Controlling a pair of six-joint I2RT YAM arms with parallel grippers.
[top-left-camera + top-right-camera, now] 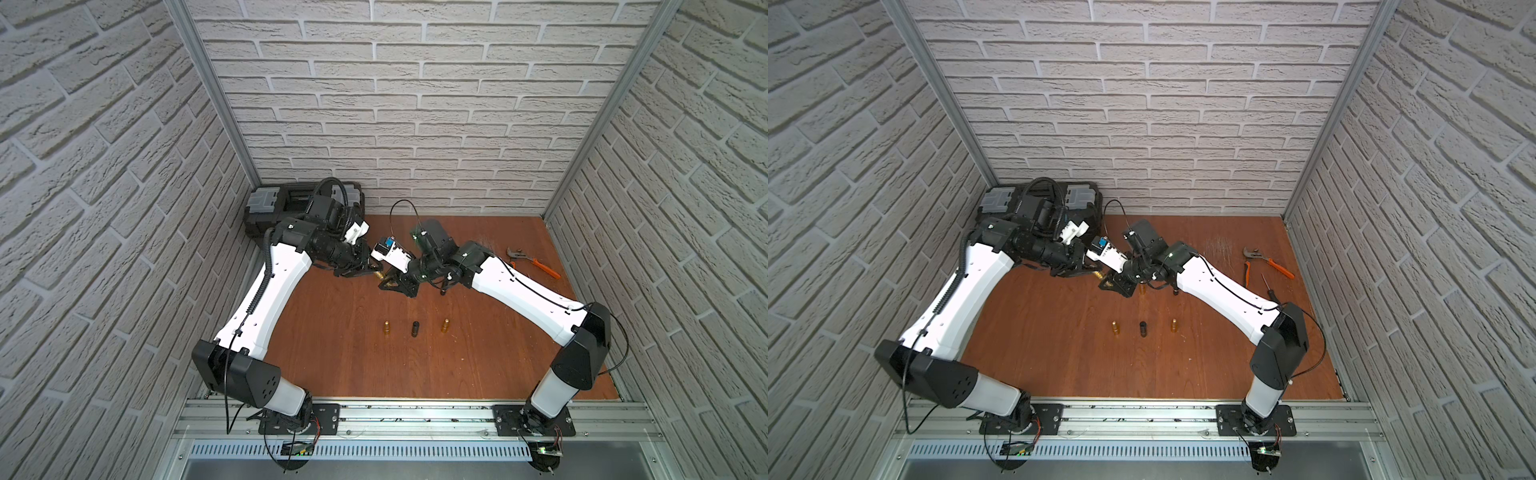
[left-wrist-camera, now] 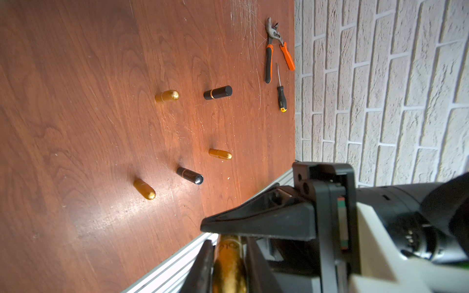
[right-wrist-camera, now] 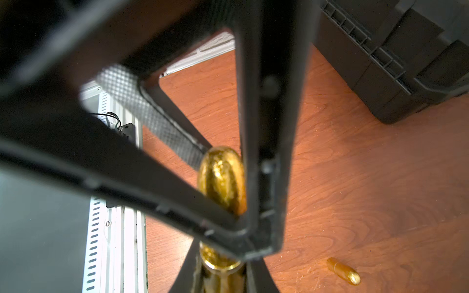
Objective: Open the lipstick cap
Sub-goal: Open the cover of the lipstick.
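The right gripper (image 3: 220, 256) has its jaws clamped tight on the gold lipstick (image 3: 221, 177), just by a raised ring on the tube. The left gripper (image 2: 228, 243) meets it head-on. Its jaws flank the lipstick's rounded end, close on both sides; whether they press on it I cannot tell. The lipstick is held clear above the counter (image 1: 353, 365), around its middle and toward the far side. Nearer, three loose lipsticks (image 1: 415, 328) stand in a row: gold, black, gold. Two further lipsticks (image 1: 1176, 292), one gold and one black, stand under the right arm. Pliers (image 1: 544, 269) and a screwdriver (image 1: 1271, 294) lie at the far right. A black toolbox (image 1: 266, 208) sits in the far left corner.
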